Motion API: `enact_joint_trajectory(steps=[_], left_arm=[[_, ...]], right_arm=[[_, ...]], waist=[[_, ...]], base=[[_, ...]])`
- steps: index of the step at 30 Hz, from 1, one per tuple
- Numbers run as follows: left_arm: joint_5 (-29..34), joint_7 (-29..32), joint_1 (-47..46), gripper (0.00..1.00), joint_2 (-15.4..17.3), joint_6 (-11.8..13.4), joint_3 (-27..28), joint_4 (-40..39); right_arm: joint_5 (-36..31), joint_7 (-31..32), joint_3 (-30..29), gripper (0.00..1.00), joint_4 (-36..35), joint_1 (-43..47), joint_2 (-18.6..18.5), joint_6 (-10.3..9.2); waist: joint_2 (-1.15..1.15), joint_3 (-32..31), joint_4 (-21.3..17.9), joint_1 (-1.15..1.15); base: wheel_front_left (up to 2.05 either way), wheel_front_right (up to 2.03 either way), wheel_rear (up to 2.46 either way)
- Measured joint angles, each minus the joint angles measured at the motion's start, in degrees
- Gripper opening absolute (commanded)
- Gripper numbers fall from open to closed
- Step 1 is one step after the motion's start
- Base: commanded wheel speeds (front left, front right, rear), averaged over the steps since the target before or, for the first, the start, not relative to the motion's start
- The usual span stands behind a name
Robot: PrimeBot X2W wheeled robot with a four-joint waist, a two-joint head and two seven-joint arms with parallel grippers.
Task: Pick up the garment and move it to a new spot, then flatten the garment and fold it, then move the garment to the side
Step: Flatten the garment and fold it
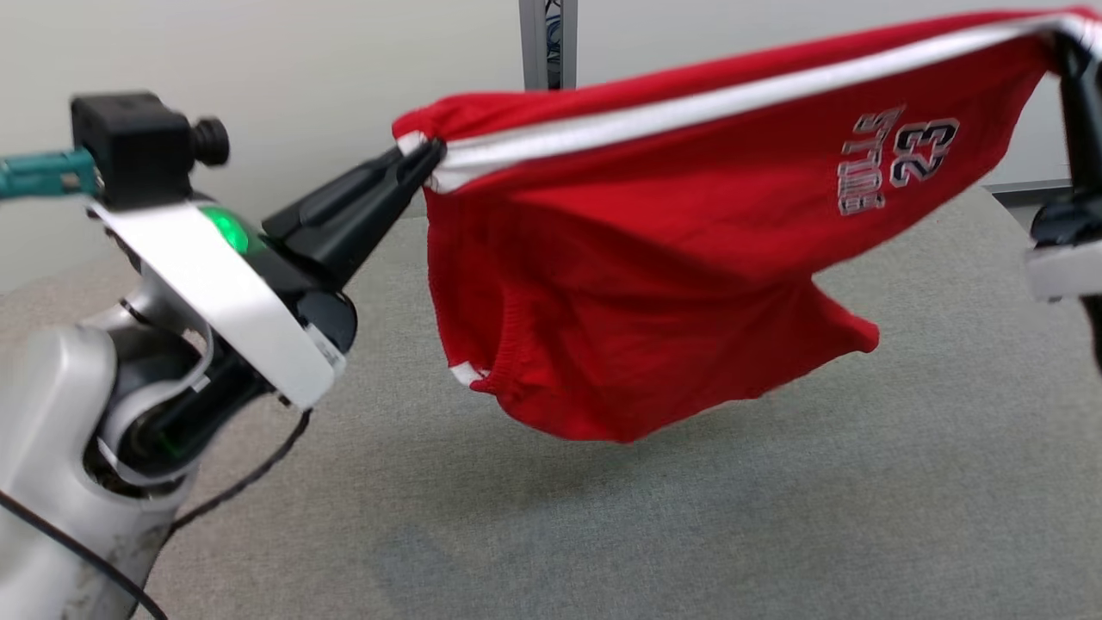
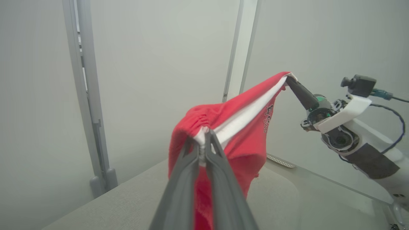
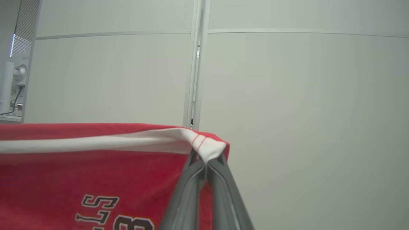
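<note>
The garment (image 1: 654, 258) is a pair of red shorts with a white side stripe and a "23" print. It hangs stretched in the air above the grey table (image 1: 689, 517), touching nothing below. My left gripper (image 1: 428, 158) is shut on the garment's left corner at the white stripe. My right gripper (image 1: 1061, 39), at the top right edge of the head view, is shut on the opposite corner. In the left wrist view my left gripper (image 2: 202, 142) pinches the waistband of the garment (image 2: 246, 127), with the right gripper (image 2: 288, 77) beyond. The right wrist view shows my right gripper (image 3: 207, 163) clamping the garment's (image 3: 96, 172) white hem.
The grey felt table runs under the shorts to a pale wall (image 1: 301, 60) with a metal post (image 1: 547, 43) behind. A black cable (image 1: 250, 478) trails from my left arm over the table's left side. A monitor (image 3: 12, 86) stands at the far left of the right wrist view.
</note>
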Motion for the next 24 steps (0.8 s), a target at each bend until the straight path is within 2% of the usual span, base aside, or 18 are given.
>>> enact_joint_trajectory(steps=[5,10,13,19,24], left_arm=[[-5.4,3.9,-4.0,0.00,-1.2,0.7,0.8,1.9],[-4.6,4.2,-9.8,0.00,-3.1,0.2,-0.5,8.9],[-1.1,2.2,-15.0,0.00,-4.0,-0.5,-2.0,14.9],[8.3,-7.7,-28.4,0.00,-6.6,-1.3,-6.2,27.4],[15.8,-19.8,-42.2,0.00,-6.5,-1.5,-11.3,35.7]], right_arm=[[0.7,0.0,1.3,0.00,3.6,-5.5,-0.7,0.01],[3.5,0.7,4.3,0.00,10.6,-12.4,1.4,0.01],[4.5,0.9,7.2,0.00,15.8,-18.6,3.4,0.00],[4.0,0.5,12.5,0.00,25.8,-33.1,7.0,-0.01],[2.4,0.2,11.8,0.00,32.5,-46.8,11.9,-0.01]], waist=[[0.00,0.2,0.8,0.00],[0.00,2.0,1.1,0.00],[0.00,4.3,1.1,0.00],[0.00,11.2,1.2,0.00],[0.00,19.0,1.2,0.00]], base=[[0.00,0.00,0.00],[0.00,0.00,0.00],[0.00,0.00,0.00],[0.00,0.00,0.00],[0.00,0.00,0.00]])
